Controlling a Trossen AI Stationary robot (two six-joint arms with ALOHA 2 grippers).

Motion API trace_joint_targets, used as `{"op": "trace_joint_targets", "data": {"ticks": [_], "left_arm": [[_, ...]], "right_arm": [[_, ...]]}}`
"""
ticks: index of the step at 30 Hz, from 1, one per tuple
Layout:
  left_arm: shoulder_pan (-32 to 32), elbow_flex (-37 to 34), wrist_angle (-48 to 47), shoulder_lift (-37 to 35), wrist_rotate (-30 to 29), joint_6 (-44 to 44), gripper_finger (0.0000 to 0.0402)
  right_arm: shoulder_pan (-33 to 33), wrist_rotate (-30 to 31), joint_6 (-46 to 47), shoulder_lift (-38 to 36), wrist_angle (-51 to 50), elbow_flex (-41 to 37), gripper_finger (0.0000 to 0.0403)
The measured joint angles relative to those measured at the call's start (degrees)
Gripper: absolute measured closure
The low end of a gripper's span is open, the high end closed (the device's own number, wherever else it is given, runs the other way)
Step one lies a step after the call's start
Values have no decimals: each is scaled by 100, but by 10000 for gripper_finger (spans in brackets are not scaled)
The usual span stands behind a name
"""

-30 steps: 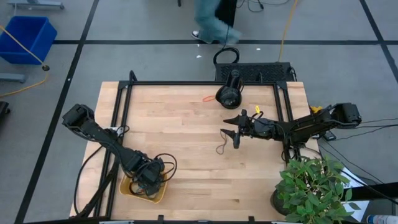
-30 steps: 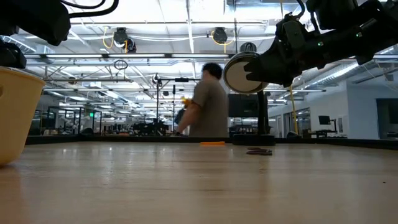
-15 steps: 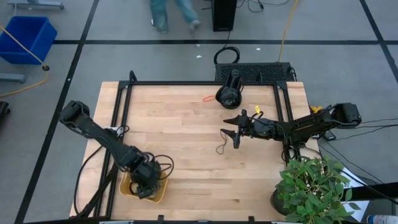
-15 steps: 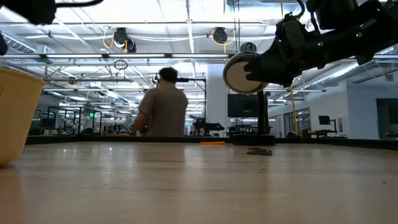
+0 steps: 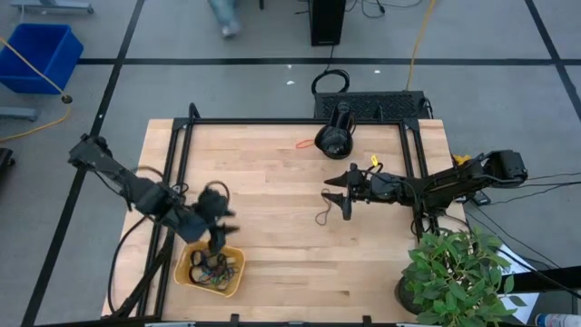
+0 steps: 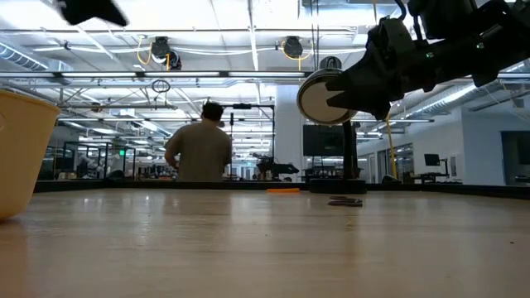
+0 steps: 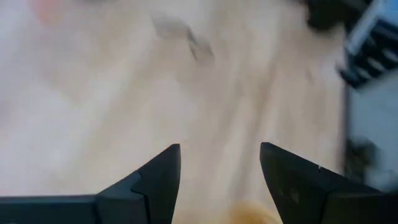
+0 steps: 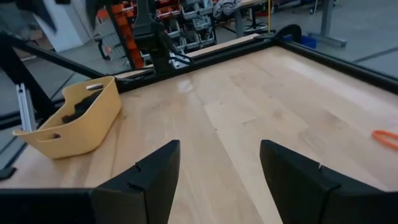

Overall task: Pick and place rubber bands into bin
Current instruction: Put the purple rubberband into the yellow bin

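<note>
The orange-yellow bin [image 5: 211, 271] stands at the table's near left and holds several rubber bands [image 5: 216, 268]; it also shows in the right wrist view [image 8: 73, 122] and the low view [image 6: 16, 149]. My left gripper [image 5: 222, 222] [image 7: 219, 162] is open and empty, up above the table just beyond the bin's far side. My right gripper [image 5: 339, 196] [image 8: 219, 162] is open and empty, held above the table's middle right. A dark rubber band [image 5: 322, 216] [image 6: 345, 201] lies flat on the table near it. An orange band [image 5: 305, 143] [image 6: 283, 190] [image 8: 385, 138] lies near the far edge.
A black round device [image 5: 334, 136] sits at the table's far edge. A potted plant [image 5: 454, 272] stands at the near right corner. A black frame [image 5: 182, 136] borders the table. A blue tub [image 5: 36, 54] stands on the floor. A person [image 6: 199, 153] walks in the room behind.
My left gripper has risen out of the bin and gone toward the table's far edge, swinging fast. The rubber bands in the bin have come into sight. The person behind the table has walked to the left.
</note>
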Motion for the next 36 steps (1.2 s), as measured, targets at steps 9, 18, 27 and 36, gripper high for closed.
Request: {"op": "trace_joint_targets", "data": {"ticks": [9, 18, 27, 36], "left_arm": [[916, 2, 500, -149, -1245, 1551, 174], [2011, 0, 703, -146, 402, 3010, 174], [2843, -907, 2292, -413, 1560, 3797, 174], [3360, -2451, 4557, -793, 2129, 3712, 174]], "right_arm": [[-46, 78, 355, 0, -87, 0, 189], [94, 79, -291, 0, -2233, 796, 190], [87, 540, 784, 0, -5091, 1933, 191], [299, 509, 1976, 585, -5184, 1953, 204]]}}
